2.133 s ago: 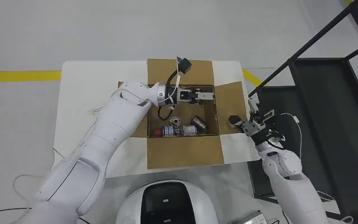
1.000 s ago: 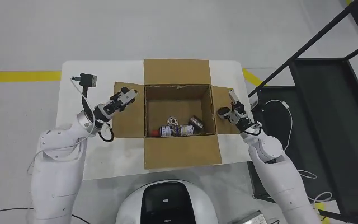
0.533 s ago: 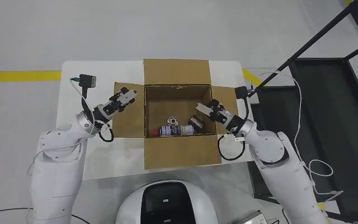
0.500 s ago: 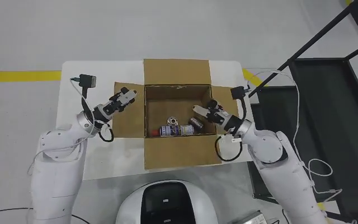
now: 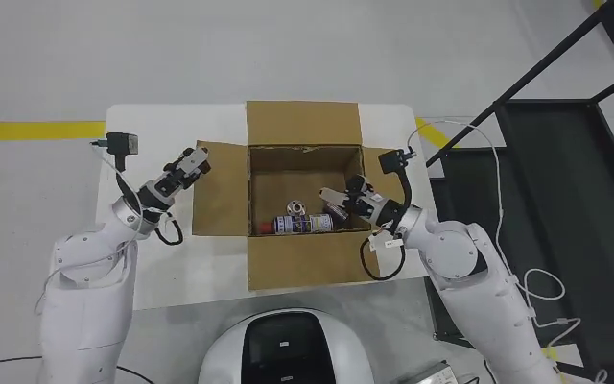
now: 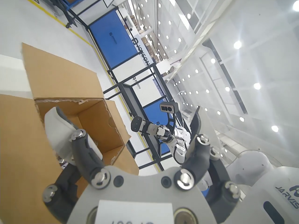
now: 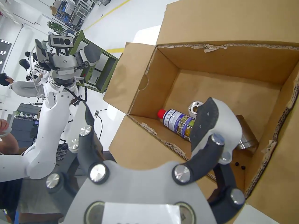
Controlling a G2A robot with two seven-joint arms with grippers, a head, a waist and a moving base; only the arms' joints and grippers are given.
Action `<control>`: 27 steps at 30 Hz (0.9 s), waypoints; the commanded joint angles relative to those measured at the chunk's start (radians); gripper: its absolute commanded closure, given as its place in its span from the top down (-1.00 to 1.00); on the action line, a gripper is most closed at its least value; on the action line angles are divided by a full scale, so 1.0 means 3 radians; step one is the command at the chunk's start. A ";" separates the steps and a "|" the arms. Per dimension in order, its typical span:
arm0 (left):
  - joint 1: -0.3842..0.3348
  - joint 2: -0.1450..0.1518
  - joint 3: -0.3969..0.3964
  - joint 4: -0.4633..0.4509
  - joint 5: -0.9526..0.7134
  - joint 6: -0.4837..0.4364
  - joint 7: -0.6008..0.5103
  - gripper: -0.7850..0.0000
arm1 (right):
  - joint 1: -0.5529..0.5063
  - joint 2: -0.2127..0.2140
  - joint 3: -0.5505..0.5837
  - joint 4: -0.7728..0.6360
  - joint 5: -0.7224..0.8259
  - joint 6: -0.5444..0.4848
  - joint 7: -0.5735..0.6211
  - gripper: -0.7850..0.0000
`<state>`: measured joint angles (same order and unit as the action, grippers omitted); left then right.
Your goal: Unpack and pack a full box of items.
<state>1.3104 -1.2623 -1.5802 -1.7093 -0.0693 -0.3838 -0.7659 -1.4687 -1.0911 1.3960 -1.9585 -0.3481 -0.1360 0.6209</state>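
On the spray can (image 7: 178, 122), lying in the box (image 7: 224, 59), you see a printed label wrapped round the body; its lettering is too small for you to make out. The blue wall panels (image 6: 121, 45) in the hall beyond each carry dark lettering. The white sticker (image 6: 137, 212) on the left wrist mount shows dark characters, cut off at the edge.

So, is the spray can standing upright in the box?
No, the spray can lies on its side on the floor of the box.
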 commanded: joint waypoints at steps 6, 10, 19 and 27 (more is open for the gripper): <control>0.0096 0.0030 -0.0164 -0.0046 -0.0067 -0.0034 0.0035 1.00 | 0.0698 0.0046 -0.0260 0.0146 -0.0917 -0.0179 0.0938 1.00; 0.0096 0.0030 -0.0164 -0.0046 -0.0067 -0.0034 0.0035 1.00 | 0.1146 0.0013 -0.0569 0.0469 -0.0933 -0.0303 0.1235 1.00; 0.0096 0.0030 -0.0164 -0.0046 -0.0067 -0.0034 0.0035 1.00 | 0.1642 -0.0065 -0.1048 0.1111 -0.1017 -0.0332 0.1474 1.00; 0.0096 0.0030 -0.0164 -0.0046 -0.0067 -0.0034 0.0035 1.00 | 0.1642 -0.0065 -0.1048 0.1111 -0.1017 -0.0332 0.1474 1.00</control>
<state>1.3392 -1.2534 -1.6293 -1.7231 -0.0893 -0.3940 -0.7553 -0.9761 -1.1107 1.0815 -1.6252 -0.6533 -0.2355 1.0632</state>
